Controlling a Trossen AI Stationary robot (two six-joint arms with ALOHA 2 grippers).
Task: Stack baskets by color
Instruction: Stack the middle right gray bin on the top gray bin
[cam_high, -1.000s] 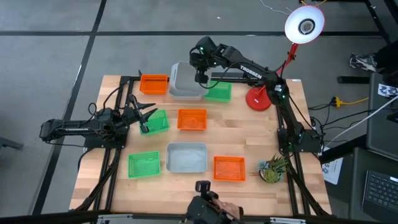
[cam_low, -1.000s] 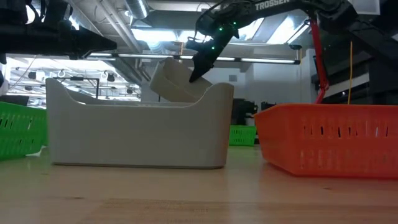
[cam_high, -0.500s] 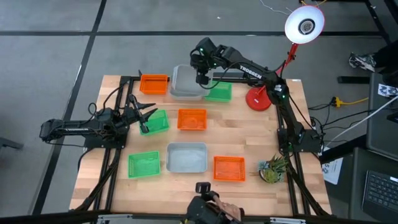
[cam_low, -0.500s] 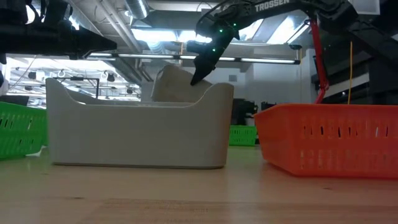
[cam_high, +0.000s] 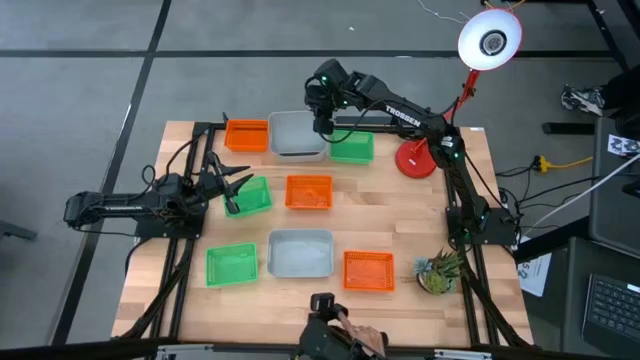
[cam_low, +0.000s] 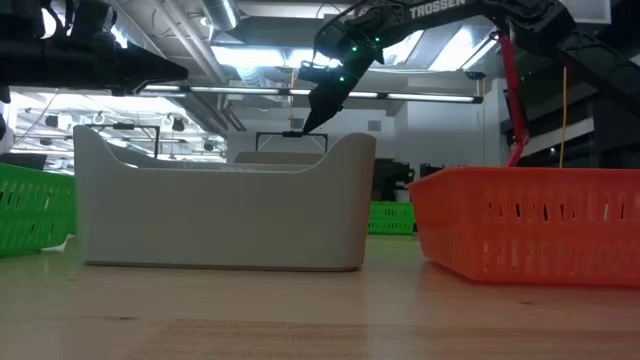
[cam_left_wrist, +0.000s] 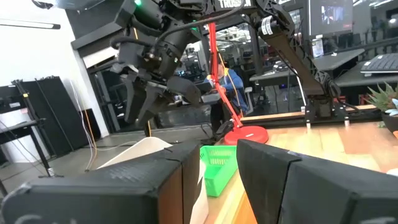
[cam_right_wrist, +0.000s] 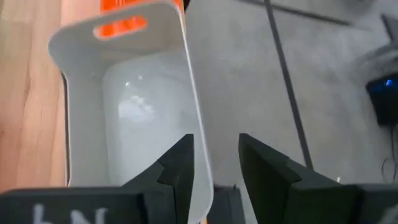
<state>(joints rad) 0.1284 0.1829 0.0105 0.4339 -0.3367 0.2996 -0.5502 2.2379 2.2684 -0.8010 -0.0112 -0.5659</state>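
The grey-white basket (cam_high: 298, 135) at the table's far edge sits flat, between an orange basket (cam_high: 247, 134) and a green basket (cam_high: 352, 148); whether it is one basket or two nested I cannot tell from above. The right hand (cam_high: 322, 122) hangs over its rim, fingers spread astride the wall in the right wrist view, gripping nothing. Elsewhere the baskets lie single and apart: a second green basket (cam_high: 249, 195) by the left hand (cam_high: 236, 180), an orange one (cam_high: 309, 192) mid-table, and along the near side a third green basket (cam_high: 232, 263), a near grey-white basket (cam_high: 300, 253) and a third orange basket (cam_high: 368, 270). All look empty. By my judgement the sorting has barely begun: green and orange remain wholly unstacked. The left hand rests with fingers spread beside its green basket, holding nothing.
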